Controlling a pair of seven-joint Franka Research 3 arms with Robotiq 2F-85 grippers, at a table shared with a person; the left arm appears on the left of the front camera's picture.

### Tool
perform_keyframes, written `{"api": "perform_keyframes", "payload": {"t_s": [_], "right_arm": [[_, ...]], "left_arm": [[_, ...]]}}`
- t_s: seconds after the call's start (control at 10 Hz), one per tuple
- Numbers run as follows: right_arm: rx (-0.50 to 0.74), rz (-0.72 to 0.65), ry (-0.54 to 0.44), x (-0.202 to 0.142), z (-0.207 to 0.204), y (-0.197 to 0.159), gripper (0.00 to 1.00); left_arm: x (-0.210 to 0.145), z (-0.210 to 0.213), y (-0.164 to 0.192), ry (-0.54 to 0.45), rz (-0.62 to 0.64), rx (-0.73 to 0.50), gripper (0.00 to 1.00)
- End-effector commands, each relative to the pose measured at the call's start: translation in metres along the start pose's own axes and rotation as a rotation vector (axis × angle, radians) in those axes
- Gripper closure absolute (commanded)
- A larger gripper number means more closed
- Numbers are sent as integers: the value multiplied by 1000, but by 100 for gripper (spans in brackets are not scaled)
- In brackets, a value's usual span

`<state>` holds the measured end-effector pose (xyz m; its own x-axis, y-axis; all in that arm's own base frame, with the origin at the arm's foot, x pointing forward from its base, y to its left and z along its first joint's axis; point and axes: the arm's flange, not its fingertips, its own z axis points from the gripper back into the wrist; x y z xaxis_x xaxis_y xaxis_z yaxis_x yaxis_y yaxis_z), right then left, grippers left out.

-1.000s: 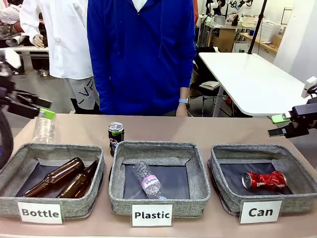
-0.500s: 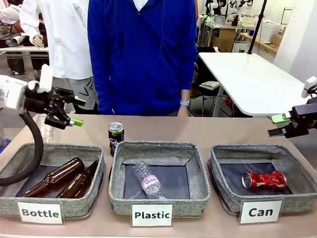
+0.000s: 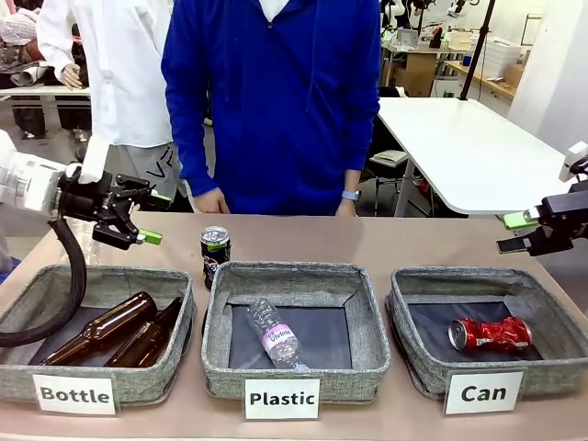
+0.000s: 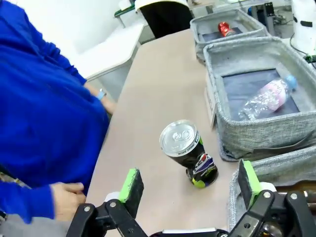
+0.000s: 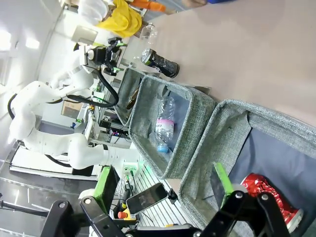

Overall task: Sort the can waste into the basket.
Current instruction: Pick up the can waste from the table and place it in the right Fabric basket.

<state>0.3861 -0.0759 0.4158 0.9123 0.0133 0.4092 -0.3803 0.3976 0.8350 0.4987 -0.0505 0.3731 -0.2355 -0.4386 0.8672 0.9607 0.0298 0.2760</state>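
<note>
The grey woven basket [image 3: 404, 308] labelled "Can" stands at the table's right end, with the crushed red can [image 3: 490, 333] lying on its dark lining. The left gripper [image 3: 154, 217] and the right gripper [image 3: 511, 232] hover with fingers spread wide, holding nothing. The dark can [image 3: 215, 253], green-banded and silver-topped, stands upright behind the "Plastic" basket [image 3: 367, 317], whose rim partly hides its foot.

Bench [image 3: 367, 241]: smooth, matt tan top.
Can basket [image 3: 418, 367]: rough grey woven cloth; dark, smooth lining.
Crushed red can [image 3: 491, 333]: glossy metal, crumpled and creased.
Dark can [image 3: 215, 254]: glossy printed wall, bright silver metal top.
Plastic bottle [image 3: 273, 335]: clear, crinkled plastic; glossy pink-and-white label.
Brown bottles [image 3: 101, 328]: smooth, glossy glass.
Basket labels [image 3: 483, 392]: matt white, paper-like.
Left fingers [image 4: 130, 182]: black matt frames, green matt pads.
</note>
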Motion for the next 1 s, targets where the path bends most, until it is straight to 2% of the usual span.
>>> {"api": "perform_keyframes", "payload": {"t_s": [0.0, 0.1, 0.2, 0.3, 0.4, 0.5, 0.6, 0.7, 0.9], "right_arm": [[8, 18, 4, 0, 2, 1, 0], [8, 18, 4, 0, 2, 1, 0], [8, 18, 4, 0, 2, 1, 0], [8, 18, 4, 0, 2, 1, 0], [8, 18, 4, 0, 2, 1, 0], [8, 18, 4, 0, 2, 1, 0], [8, 18, 4, 0, 2, 1, 0], [8, 18, 4, 0, 2, 1, 0], [8, 18, 4, 0, 2, 1, 0]], "left_arm": [[-22, -23, 14, 15, 83, -8, 0], [-14, 7, 9, -66, 69, -74, 0], [-1, 58, -1, -139, 45, -42, 0], [16, 122, -25, -180, 6, 69, 0], [28, 178, -51, -163, -10, 234, 0], [41, 220, -88, -162, 1, 241, 0], [45, 248, -116, -133, 20, 316, 0], [42, 276, -135, -115, 53, 409, 0], [28, 333, -158, -78, 90, 496, 0]]}}
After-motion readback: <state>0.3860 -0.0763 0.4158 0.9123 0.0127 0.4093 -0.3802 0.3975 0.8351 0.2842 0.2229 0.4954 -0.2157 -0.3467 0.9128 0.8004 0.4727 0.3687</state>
